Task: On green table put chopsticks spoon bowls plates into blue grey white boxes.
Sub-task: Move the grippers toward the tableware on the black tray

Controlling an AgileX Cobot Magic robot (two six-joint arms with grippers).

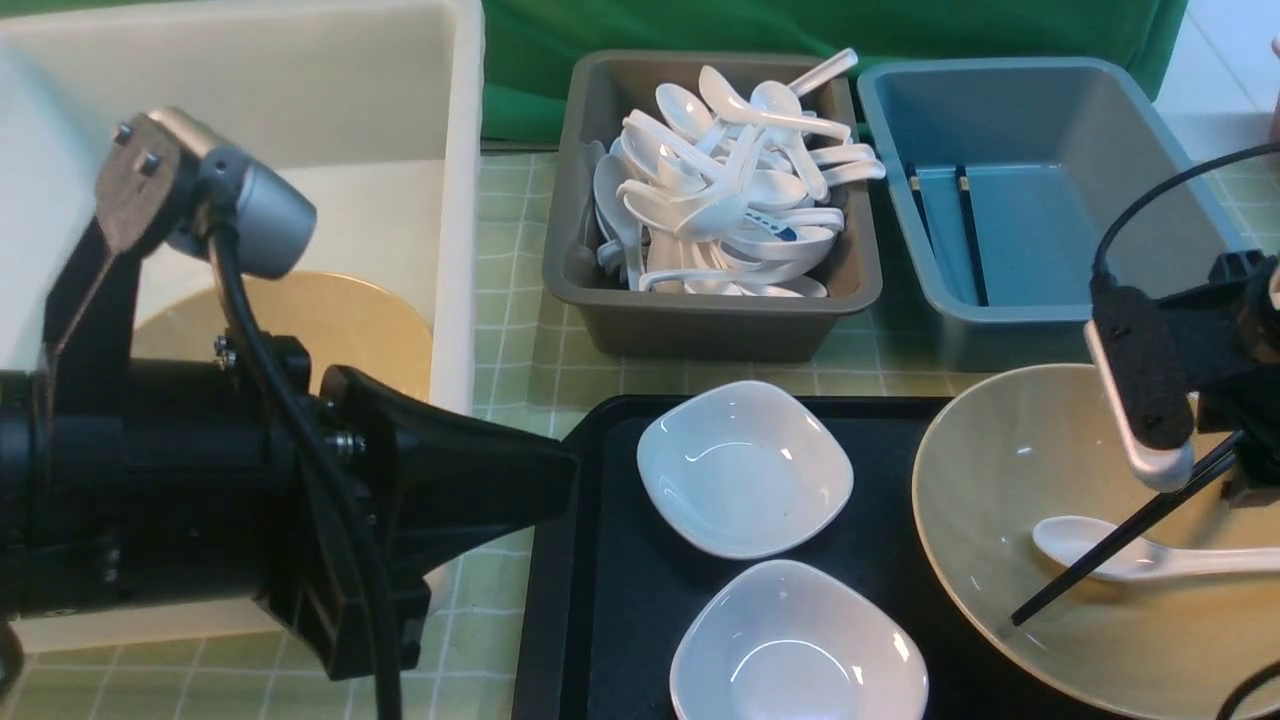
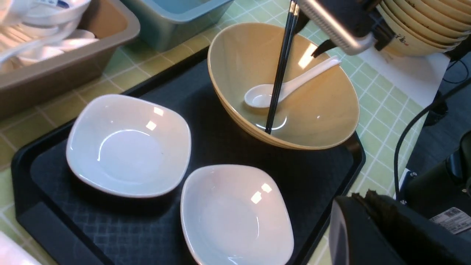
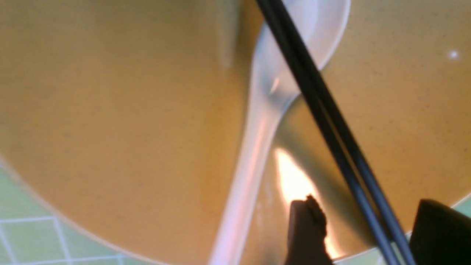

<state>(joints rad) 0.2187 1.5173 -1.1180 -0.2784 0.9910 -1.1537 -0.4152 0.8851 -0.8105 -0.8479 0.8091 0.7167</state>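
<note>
Front view: the left gripper [image 1: 555,480] has its fingers together, its arm covering part of the white box [image 1: 462,200] and of the tan round dish [image 1: 370,325] inside. White spoons [image 1: 700,190] heap up in the grey box [image 1: 720,325]; the lower ones are buried. Two dark sticks [image 1: 970,235] lean inside the blue box [image 1: 1040,315]. On the black tray [image 1: 610,600] sit two small white bowls [image 1: 745,470] [image 1: 800,650], the nearer one cut off by the frame. The large tan bowl [image 1: 980,570] also runs out of frame, and the right gripper [image 1: 1205,475] hides the upper part of the black chopsticks [image 1: 1090,560], which lie across the white spoon [image 1: 1110,550] in it.

Left wrist view: both small bowls show, one cropped. A stack of tan bowls [image 2: 423,25] is cut off by the frame.

Right wrist view: the right gripper's fingers stand apart, one on each side of the chopsticks, clamping neither; everything is blurred, and the spoon's ends are cropped.
</note>
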